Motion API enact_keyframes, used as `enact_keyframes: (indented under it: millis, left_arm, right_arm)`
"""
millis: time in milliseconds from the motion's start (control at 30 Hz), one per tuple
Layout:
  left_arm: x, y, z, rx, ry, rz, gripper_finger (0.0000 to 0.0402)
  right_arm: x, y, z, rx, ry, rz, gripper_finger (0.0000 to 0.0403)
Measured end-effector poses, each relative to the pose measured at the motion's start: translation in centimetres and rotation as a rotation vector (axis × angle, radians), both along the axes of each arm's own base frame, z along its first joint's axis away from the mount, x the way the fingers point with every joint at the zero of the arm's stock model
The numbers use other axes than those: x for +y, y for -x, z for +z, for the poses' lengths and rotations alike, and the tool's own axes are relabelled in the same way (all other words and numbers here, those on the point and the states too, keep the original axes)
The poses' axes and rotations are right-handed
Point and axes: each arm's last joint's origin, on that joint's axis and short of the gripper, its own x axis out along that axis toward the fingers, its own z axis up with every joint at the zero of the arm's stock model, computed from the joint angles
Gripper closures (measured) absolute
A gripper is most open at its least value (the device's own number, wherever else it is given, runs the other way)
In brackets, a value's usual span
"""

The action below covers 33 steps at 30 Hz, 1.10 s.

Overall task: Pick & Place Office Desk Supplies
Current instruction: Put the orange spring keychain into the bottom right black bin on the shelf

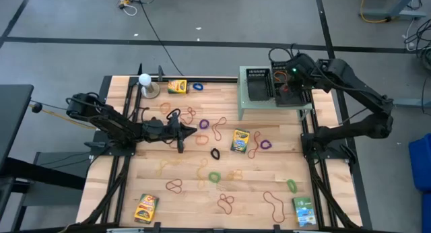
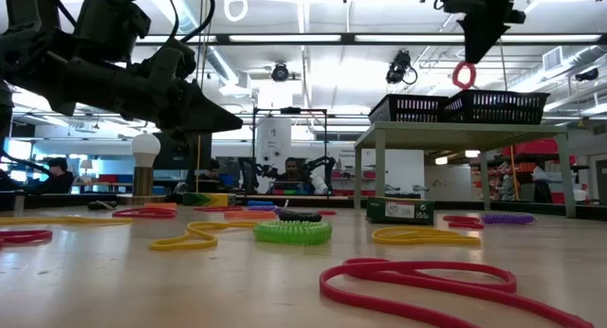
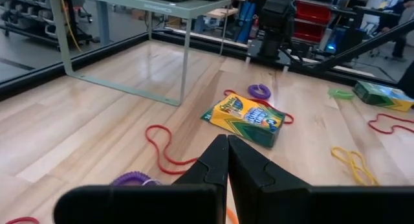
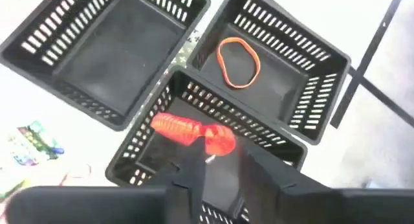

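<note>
The table (image 1: 202, 192) carries scattered rubber bands (image 1: 219, 128) and crayon boxes (image 1: 240, 140). On a green stand (image 1: 269, 106) at its far edge sit black baskets (image 1: 258, 85). Above them the right gripper (image 4: 217, 160) hangs, fingers slightly apart, a red coiled band (image 4: 191, 131) at their tips. The left gripper (image 3: 226, 162), fingers together, hovers near the middle crayon box.

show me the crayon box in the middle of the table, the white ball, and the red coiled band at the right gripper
crayon box (image 1: 240, 140), high view, centre of its lid.
white ball (image 1: 144, 79), high view, its top.
red coiled band (image 4: 176, 128), right wrist view, its ribbed body.
</note>
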Motion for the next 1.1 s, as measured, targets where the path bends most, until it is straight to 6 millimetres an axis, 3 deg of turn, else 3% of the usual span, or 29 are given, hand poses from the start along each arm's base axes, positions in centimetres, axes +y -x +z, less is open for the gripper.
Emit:
enact_keyframes:
  millis: [233, 500, 633, 933, 1100]
  left_arm:
    - [0.0, 0.0, 0.1, -0.002, -0.031, -0.004, 0.0390]
    - [-0.1, 0.0, 0.0, 0.003, -0.006, -0.052, 0.0390]
    - [-0.2, 0.0, 0.0, 0.000, -0.002, -0.058, 0.0390]
    - [-0.2, 0.0, 0.0, -0.001, 0.005, -0.065, 0.0390]
    - [-0.2, 0.0, 0.0, -0.002, 0.009, -0.065, 0.0390]
  right_arm:
    - [-0.2, 0.1, -2.2, 0.088, -0.001, -0.053, 0.0397]
    - [-0.7, 0.0, -5.8, 0.128, -0.118, -0.095, 0.0377]
    - [-0.6, 0.1, -6.4, 0.146, -0.133, -0.096, 0.0354]
    - [-0.6, 0.0, -4.8, 0.084, -0.108, -0.121, 0.0245]
    - [-0.6, 0.0, -4.5, -0.003, -0.166, -0.185, 0.0212]
